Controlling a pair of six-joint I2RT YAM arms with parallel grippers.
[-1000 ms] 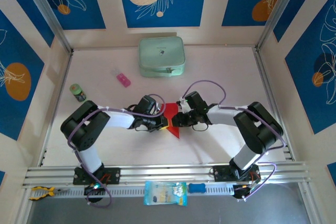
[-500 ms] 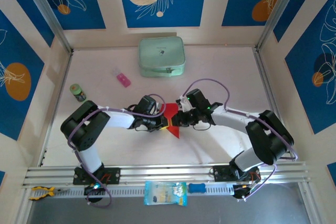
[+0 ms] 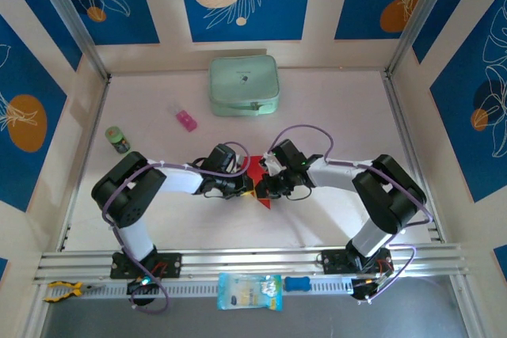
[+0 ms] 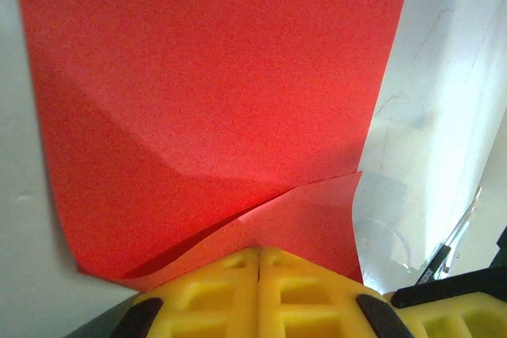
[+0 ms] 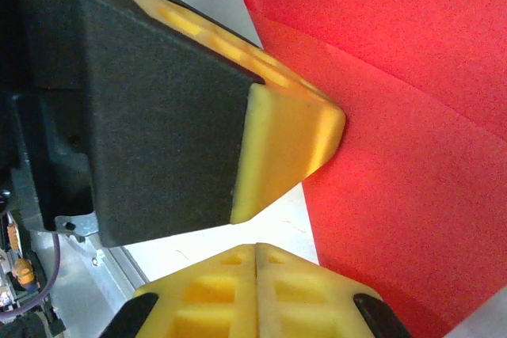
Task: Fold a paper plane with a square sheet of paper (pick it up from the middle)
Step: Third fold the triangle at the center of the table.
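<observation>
In the top view we locate the red paper sheet (image 3: pixel 264 199) just below frame ctr, lying on the table (image 3: pixel 341 116). The left gripper (image 3: pixel 246 186) and right gripper (image 3: pixel 264 185) meet over it from the left and right sides of the frame, tips almost touching. An upper corner and a lower pointed tip of the sheet stick out past the tools. Left wrist cam: the sheet (image 4: pixel 214 93) spans the upper and ctr frame, w/ a soft crease across it and a folded flap along its lower part. Its near edge runs into the seam of the left gripper (image 4: pixel 259 263), and the yellow pads (image 4: pixel 210 286) are pressed together on it, i.e. jaws clamped on the paper. Right wrist cam: the right gripper (image 5: pixel 256 255) sits at bottom ctr, pads (image 5: pixel 206 298) closed flush against each other. The sheet (image 5: pixel 396 156) takes the right side of the frame, its edge passing just beside the right-hand pad. We cannot tell whether any paper is caught in that seam. One finger (image 5: pixel 277 132) of the left gripper, black w/ a yellow pad, enters from upper left, tip at the sheet edge. Other items, top view: pale green case (image 3: pixel 243 85) at upper ctr near the back wall, pink block (image 3: pixel 186 121) below and left of it, small green jar (image 3: pixel 117 139) at far left, all well apart from the sheet. Blue packet (image 3: pixel 249 291) at bottom ctr, beyond the front rail.
</observation>
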